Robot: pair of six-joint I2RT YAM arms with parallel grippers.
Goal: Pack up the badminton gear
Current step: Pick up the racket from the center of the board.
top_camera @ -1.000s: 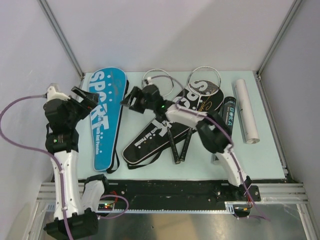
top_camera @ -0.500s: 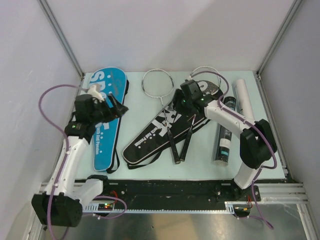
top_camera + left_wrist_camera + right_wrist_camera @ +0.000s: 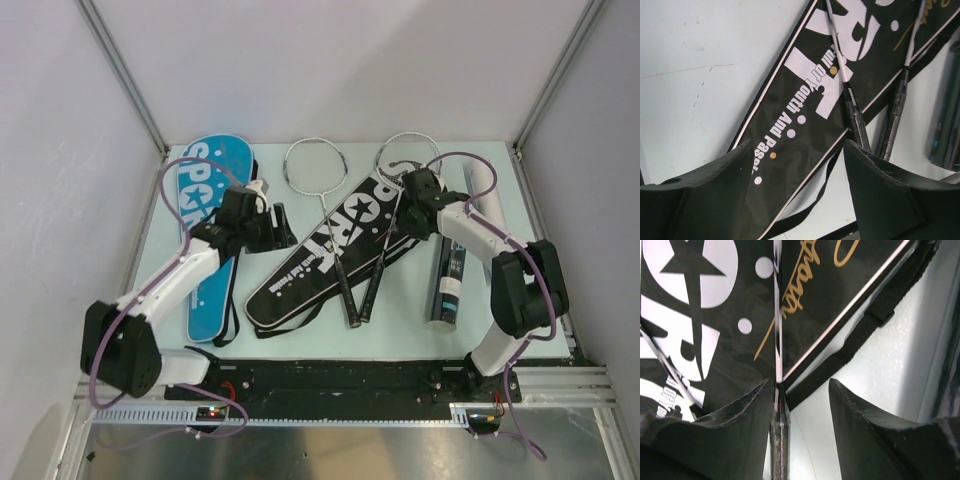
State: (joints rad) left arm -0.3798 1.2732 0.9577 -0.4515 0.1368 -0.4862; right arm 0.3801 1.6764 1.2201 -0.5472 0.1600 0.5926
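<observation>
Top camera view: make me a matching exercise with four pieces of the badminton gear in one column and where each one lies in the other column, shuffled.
Column one:
1. blue bag
2. black bag
3. black tube
4. white tube

Column two:
A. under two rackets
B. farthest right
C. farthest left
D. just right of the racket handles

Pairs: 1-C, 2-A, 3-D, 4-B
</observation>
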